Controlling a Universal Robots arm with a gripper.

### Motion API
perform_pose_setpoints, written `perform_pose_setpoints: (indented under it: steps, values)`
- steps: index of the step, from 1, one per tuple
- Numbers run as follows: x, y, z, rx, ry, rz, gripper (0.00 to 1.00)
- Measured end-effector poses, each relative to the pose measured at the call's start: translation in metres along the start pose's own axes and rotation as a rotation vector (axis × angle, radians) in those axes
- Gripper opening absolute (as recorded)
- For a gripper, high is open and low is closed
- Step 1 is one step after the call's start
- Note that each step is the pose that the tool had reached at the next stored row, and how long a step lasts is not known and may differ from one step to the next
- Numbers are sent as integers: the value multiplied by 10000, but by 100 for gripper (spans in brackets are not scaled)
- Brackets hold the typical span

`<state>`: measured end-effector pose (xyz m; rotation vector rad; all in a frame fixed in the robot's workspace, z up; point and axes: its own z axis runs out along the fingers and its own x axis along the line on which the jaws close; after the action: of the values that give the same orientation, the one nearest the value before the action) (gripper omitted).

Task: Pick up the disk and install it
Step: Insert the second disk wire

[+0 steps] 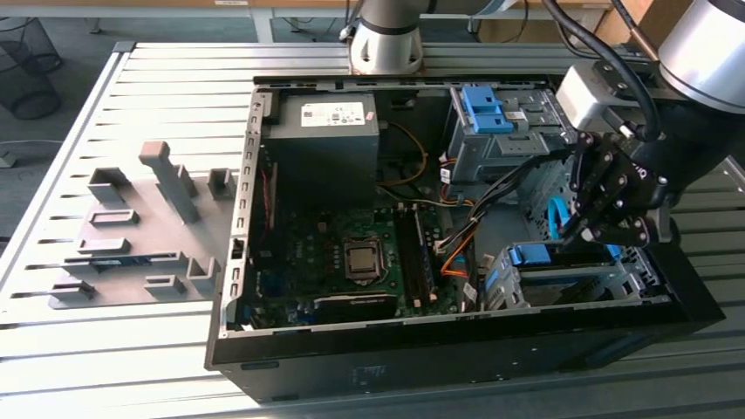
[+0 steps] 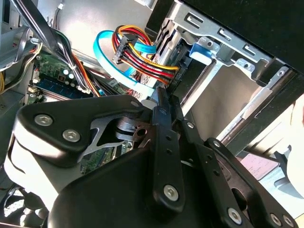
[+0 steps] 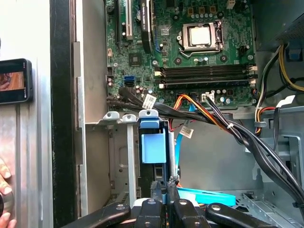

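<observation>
Slatted aluminium table (image 1: 152,349) carries an open computer case (image 1: 349,367) lying on its side, with a grey fixture plate (image 1: 128,244) of upright blocks beside it toward the exterior view's left. Inside the case sit a green motherboard (image 1: 349,253), a dark power supply (image 1: 326,140) and bundled cables (image 3: 223,123).

The gripper (image 1: 594,231) hangs over the drive cage (image 1: 570,284) at the case corner nearest the exterior view's right. In both wrist views its black linkage fingers (image 3: 166,199) are pressed nearly together, pinching a thin edge at the tips. The held part appears to be the disk (image 3: 153,147), whose blue carrier stands on edge in a cage slot; blue rail also shows at the cage in the exterior view. The metal body of the drive is hidden by the cage walls, so how deep it sits cannot be told.

Handling, as a judgement:
- Rigid and flat; it will not flex in the grip.
- Moderately heavy for its size, so a pinch at one end invites tilt.
- Smooth plastic rails and bare metal faces are slippery; grip the blue carrier edge squarely.
- Shock-sensitive; avoid knocking it against the sheet-metal cage.
- Fit in the slot looks close, so the disk must stay parallel to the guides.

A second blue bracket (image 1: 483,109) sits in the far cage. A person's hand (image 3: 4,199) shows outside the case wall.
</observation>
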<state>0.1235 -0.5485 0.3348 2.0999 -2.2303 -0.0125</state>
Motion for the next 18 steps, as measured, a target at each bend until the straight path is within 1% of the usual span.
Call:
perform_pose_setpoints:
  steps: [6,10,13,18]
  values:
    - [2,-2,10,-19,-90,26,16]
    - [12,-3,14,-20,-91,26,16]
    - [21,-5,30,-20,-94,27,16]
    - [43,-10,58,-24,-128,25,16]
